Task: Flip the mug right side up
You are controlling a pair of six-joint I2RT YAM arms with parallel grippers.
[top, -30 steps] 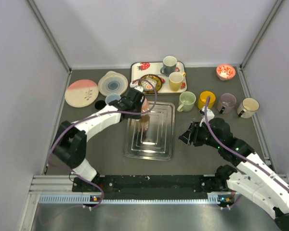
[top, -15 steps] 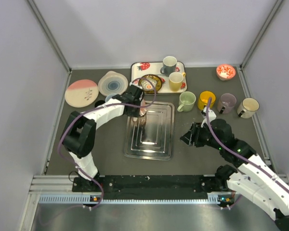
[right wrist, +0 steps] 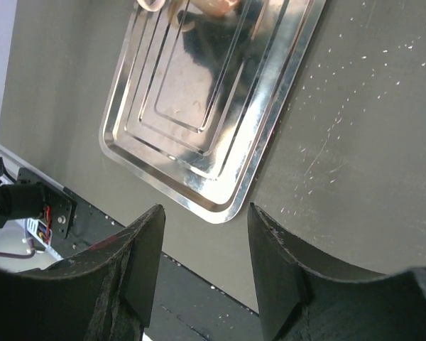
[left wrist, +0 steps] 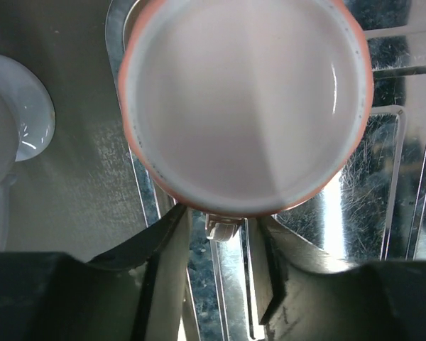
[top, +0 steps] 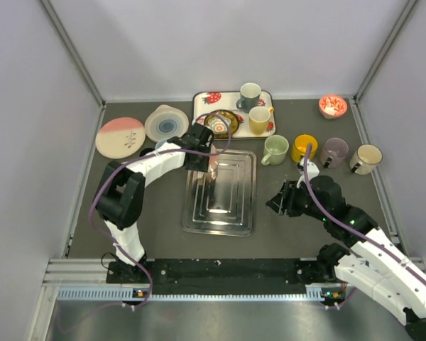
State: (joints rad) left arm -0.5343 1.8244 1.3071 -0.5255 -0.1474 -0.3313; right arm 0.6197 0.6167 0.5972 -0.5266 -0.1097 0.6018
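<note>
Mug sits mouth-up at the far left corner of the tray, left hand narrowly parted around its handle. Best to pull straight back, clear of that handle. Right hand hovers wide and empty.

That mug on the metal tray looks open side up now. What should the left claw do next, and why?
Probably spread wider and rise straight up. The mug stands mouth up on the tray, and the left claw sits loosely astride what looks like its handle, so a sideways pull might tip it.
</note>
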